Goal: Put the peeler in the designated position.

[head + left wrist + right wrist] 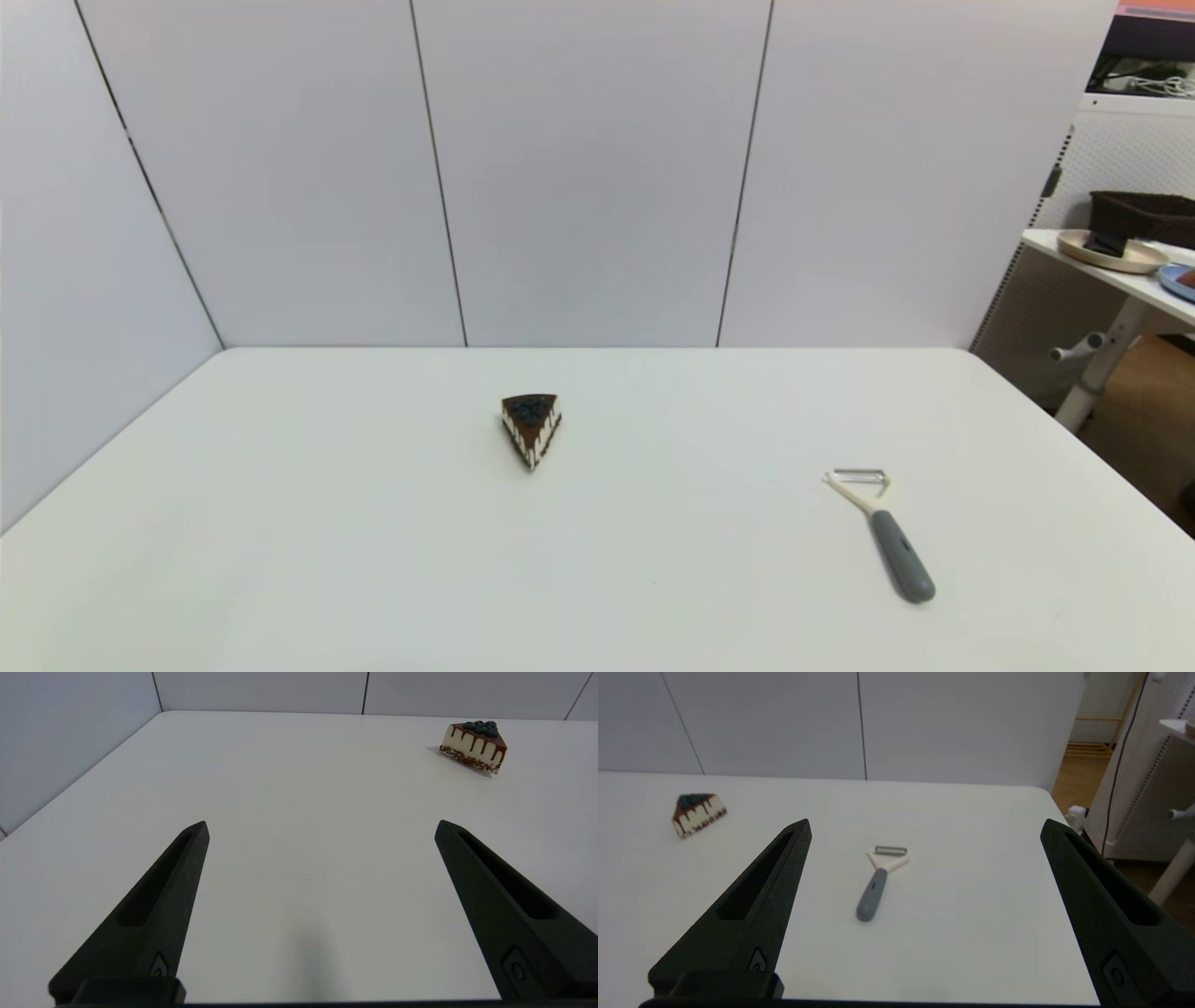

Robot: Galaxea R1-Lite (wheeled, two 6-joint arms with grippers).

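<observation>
Toward the right-hand front of the white table [373, 560] lies the peeler [882, 532], flat on the bare surface, its grey handle pointing at the near edge and its cream forked head with the thin metal blade turned toward the back wall. Nothing touches it. Well apart from it, nearer the middle of the table and further back, sits a cake slice [530, 427], brown on top with dark berries and a pale side streaked with chocolate.

Neither arm shows from the head camera. The right gripper [924, 828] hangs above the table's near right part, fingers spread wide and holding nothing, with the peeler lying on the surface out beyond the gap between them. The left gripper [322, 828] is likewise spread wide and empty over the left part of the table, the cake slice off beyond one fingertip.
</observation>
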